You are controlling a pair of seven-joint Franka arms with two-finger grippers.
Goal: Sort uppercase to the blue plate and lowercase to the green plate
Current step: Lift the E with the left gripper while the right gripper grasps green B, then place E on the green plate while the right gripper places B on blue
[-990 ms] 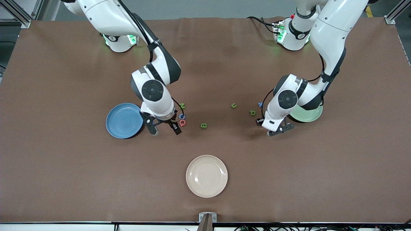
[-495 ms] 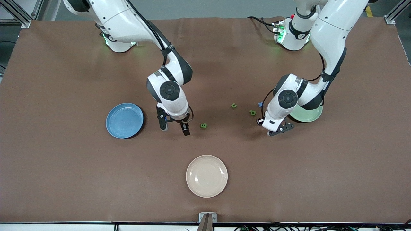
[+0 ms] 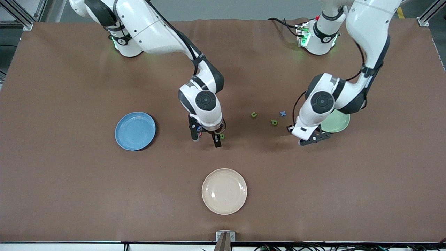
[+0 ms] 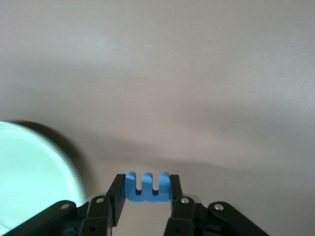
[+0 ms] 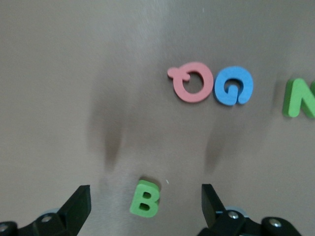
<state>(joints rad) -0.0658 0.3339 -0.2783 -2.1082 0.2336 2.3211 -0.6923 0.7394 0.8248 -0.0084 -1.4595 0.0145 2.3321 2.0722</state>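
My left gripper [image 4: 147, 186] is shut on the blue m [image 4: 147, 187], one of the lowercase letters, and hangs beside the rim of the green plate [image 4: 29, 179]. In the front view the left gripper [image 3: 312, 139] sits at the edge of the green plate [image 3: 338, 122]. The lowercase u [image 3: 254, 114], p [image 3: 274, 122] and x [image 3: 283, 113] lie near it on the table. My right gripper [image 5: 145, 194] stands open low over the green B [image 5: 145, 198], one finger on each side. The uppercase Q [image 5: 192, 82], G [image 5: 233, 85] and N [image 5: 300, 98] lie close by. The blue plate [image 3: 135, 130] holds nothing.
A cream plate [image 3: 224, 191] lies nearer to the front camera than the letters, at mid table. The right arm's wrist [image 3: 205, 104] covers Q, G and N in the front view. Brown table surface spreads all around the plates.
The right arm swung from beside the blue plate to over the B, still open. The left gripper shifted toward the green plate, away from the x.
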